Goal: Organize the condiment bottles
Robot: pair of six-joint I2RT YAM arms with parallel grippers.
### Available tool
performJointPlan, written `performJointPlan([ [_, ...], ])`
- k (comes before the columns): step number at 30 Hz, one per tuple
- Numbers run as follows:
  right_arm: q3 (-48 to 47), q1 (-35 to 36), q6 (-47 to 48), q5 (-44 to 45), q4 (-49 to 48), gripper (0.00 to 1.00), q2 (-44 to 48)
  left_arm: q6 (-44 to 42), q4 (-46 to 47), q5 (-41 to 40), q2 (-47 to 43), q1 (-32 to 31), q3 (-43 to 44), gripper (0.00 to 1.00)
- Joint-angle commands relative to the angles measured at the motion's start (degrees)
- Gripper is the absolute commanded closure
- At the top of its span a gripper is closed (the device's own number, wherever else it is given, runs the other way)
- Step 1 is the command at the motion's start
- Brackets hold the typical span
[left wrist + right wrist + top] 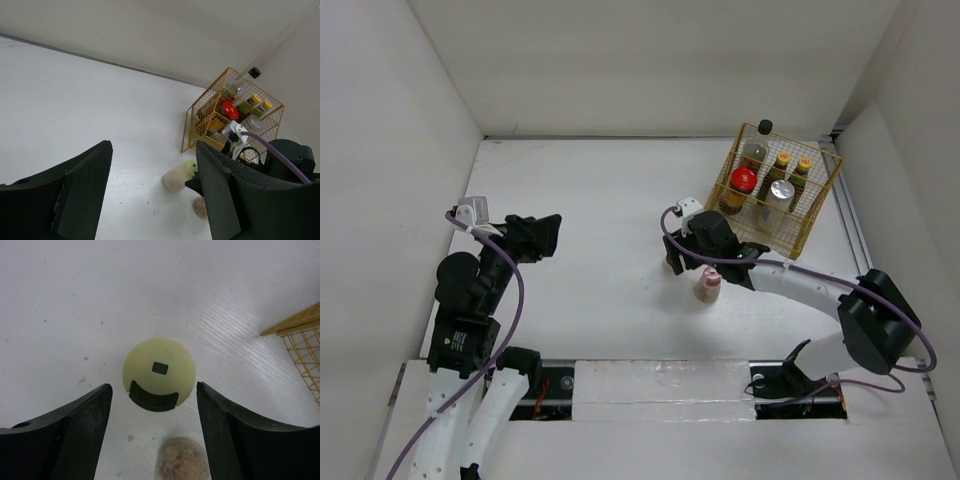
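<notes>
Jaws wide on the right gripper (153,386), poised over the green-capped bottle (158,365), whose cap sits untouched between the fingers; pink jar (182,457) just beside. The top view mostly hides that bottle but shows five bottles (744,180) standing in the basket (817,205). Left gripper (153,146) gapes empty, well apart.

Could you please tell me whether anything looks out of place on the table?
Two bottles stand outside the gold wire basket: the pale-green-capped bottle below the open right gripper, and the pink-capped bottle beside it. Nothing looks spilled or toppled.
</notes>
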State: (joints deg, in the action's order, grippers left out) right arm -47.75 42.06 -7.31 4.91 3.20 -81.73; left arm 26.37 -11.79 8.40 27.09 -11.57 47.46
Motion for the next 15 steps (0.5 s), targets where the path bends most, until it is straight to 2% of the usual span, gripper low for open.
performJointPlan([
  [1, -3.6, 0.5, 0.3, 1.1, -6.1, 0.28, -1.8, -0.7, 3.0, 1.3, 0.2, -0.3, -0.2, 0.37],
  [2, -3.6, 0.5, 0.3, 1.1, -6.1, 0.28, -2.5, -0.7, 3.0, 1.4, 0.2, -0.3, -0.2, 0.37],
  [3, -4.4, 0.5, 0.3, 2.3, -6.1, 0.36, -4.0, -0.7, 3.0, 0.8, 0.2, -0.3, -0.2, 0.37],
  [7, -6.7, 1.0, 0.3, 3.7, -6.1, 0.55, -5.5, -0.7, 3.0, 0.8, 0.2, -0.3, -0.2, 0.37],
  [13, -6.7, 2.4, 1.6, 12.0, -5.5, 0.60, 6.3, -0.7, 3.0, 1.4, 0.2, -0.3, -0.2, 0.37],
  [15, -6.7, 0.7, 2.2, 13.4, -3.7, 0.61, 11.0, -0.7, 3.0, 0.8, 0.2, -0.3, -0.2, 0.37],
])
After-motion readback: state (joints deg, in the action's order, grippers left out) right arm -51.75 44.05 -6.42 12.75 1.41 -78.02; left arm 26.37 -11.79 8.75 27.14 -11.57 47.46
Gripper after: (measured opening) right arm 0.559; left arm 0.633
